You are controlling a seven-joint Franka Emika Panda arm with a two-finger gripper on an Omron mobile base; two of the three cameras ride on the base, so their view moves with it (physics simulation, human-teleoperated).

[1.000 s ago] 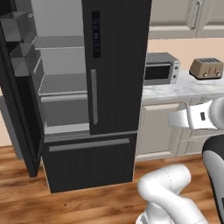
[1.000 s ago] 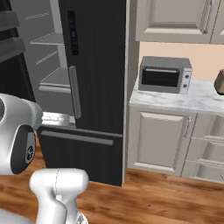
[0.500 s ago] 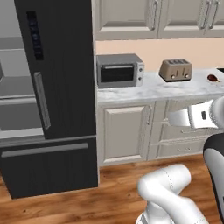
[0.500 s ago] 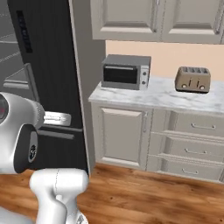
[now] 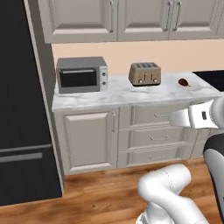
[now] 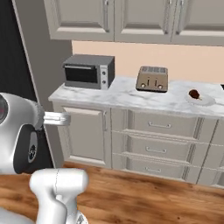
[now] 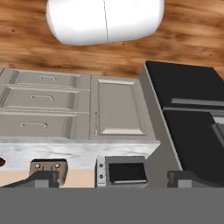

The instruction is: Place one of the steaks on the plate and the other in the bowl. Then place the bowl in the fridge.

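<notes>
A marble counter [image 5: 131, 94] runs across the middle of the left base view, backed by a peach wall [image 5: 118, 54]. On it, a grey microwave [image 5: 81, 74] stands toward 11 o'clock and a beige toaster [image 5: 145, 73] sits just right of centre, the two well apart. Cream upper cabinets [image 5: 131, 17] hang at 12 o'clock. Under the counter, a cream cabinet door [image 5: 89, 140] stands beside a stack of three drawers [image 5: 153, 139] with small bar handles. A wood-plank floor [image 5: 100, 197] spreads from 6 to 7 o'clock. The light is even and soft, with faint shading under the upper cabinets.
</notes>
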